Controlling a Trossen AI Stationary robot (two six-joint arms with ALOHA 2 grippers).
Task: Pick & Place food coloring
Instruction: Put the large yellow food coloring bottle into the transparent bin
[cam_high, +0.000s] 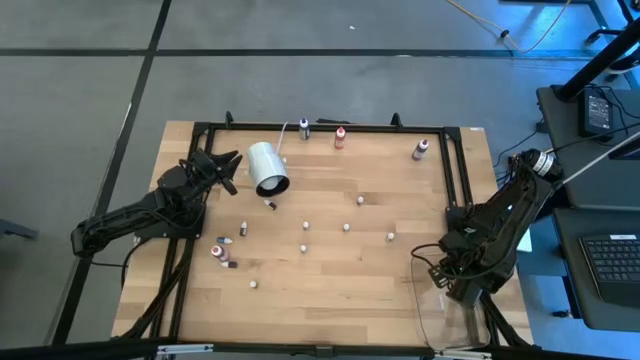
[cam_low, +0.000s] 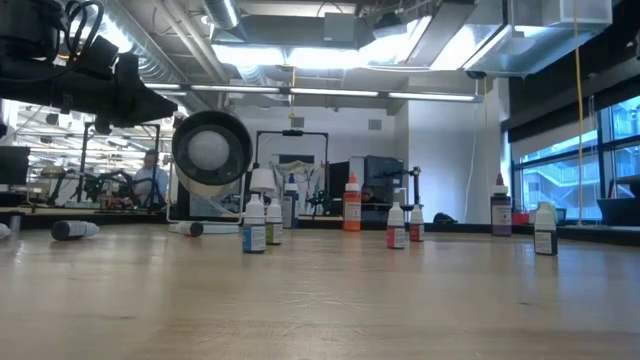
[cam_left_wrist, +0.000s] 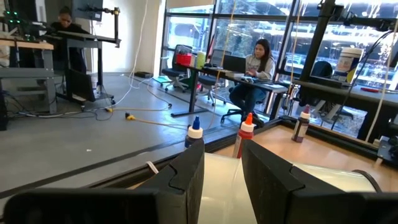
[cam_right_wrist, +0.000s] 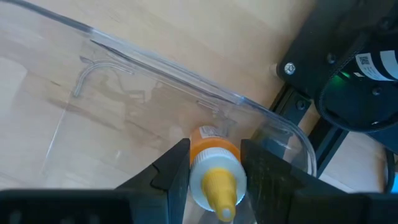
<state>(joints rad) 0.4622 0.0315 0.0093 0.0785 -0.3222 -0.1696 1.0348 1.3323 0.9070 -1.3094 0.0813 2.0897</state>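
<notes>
Currently my right claw (cam_right_wrist: 214, 168) holds one food coloring bottle (cam_right_wrist: 213, 163), orange with a yellow cap, pinched between both fingers. The bottle's long axis runs along my fingers, cap end toward the wrist camera, base pointing away. It hangs directly over a clear plastic bin (cam_right_wrist: 186, 81) at the tabletop's front right corner, next to the black frame rail (cam_right_wrist: 297, 99). The drop direction is therefore straight ahead of the claw, into the bin; I judge that the coming move only requires the fingers to part.

My right arm is the nearer one to the bin. My left claw (cam_left_wrist: 222, 165) is at the back left of the tabletop, with its narrowly spaced fingers empty in the air beside a large white cylinder (cam_high: 267, 167) that lies on its side.

Remaining bottles stand or lie scattered across the middle of the tabletop (cam_high: 330, 270); three stand along the back edge, including a red one (cam_high: 340, 137) and a dark one (cam_high: 419, 150).

Limits of view:
- The bottle's base and its height above the bin floor are hidden by my own fingers.
- From above, the bin shows only as a faint outline and my right claw is covered by its arm.
- The level view does not show the right claw.
</notes>
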